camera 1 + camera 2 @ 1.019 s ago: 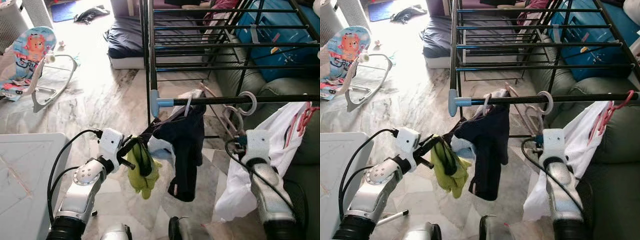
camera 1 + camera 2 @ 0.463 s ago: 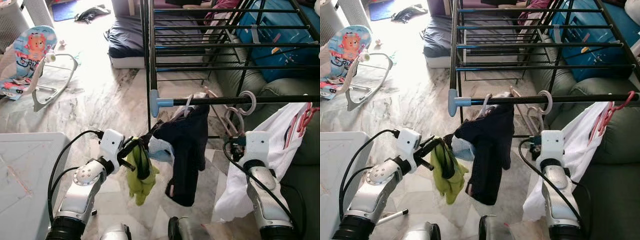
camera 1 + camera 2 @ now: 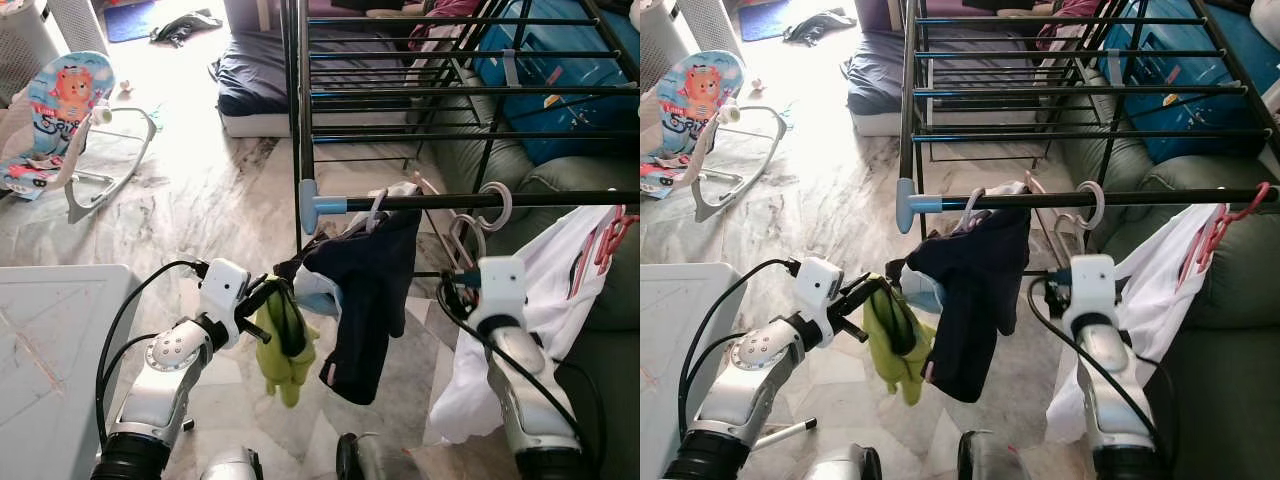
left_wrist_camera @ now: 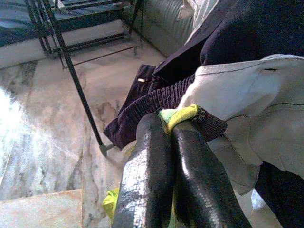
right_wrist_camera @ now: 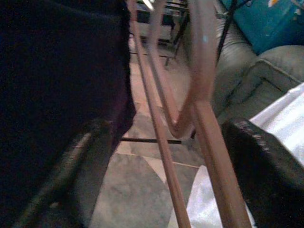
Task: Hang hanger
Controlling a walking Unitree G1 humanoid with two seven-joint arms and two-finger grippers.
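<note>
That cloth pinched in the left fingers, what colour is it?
Yellow-green. The cloth shows best in the left eye view, hanging below the left gripper.

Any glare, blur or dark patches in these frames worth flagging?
Left eye view: floor near the mattress blown out by daylight, otherwise sharp. Left wrist view: fingers soft from closeness, glare on floor. Right wrist view: dark garment nearly black, hanger blurred.

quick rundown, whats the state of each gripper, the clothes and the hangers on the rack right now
left gripper: shut on the yellow-green cloth
right gripper: open, fingers either side of the pink hanger
dark garment: hanging from the rail
white garment: hanging on a red hanger
white hook: on the rail
</note>
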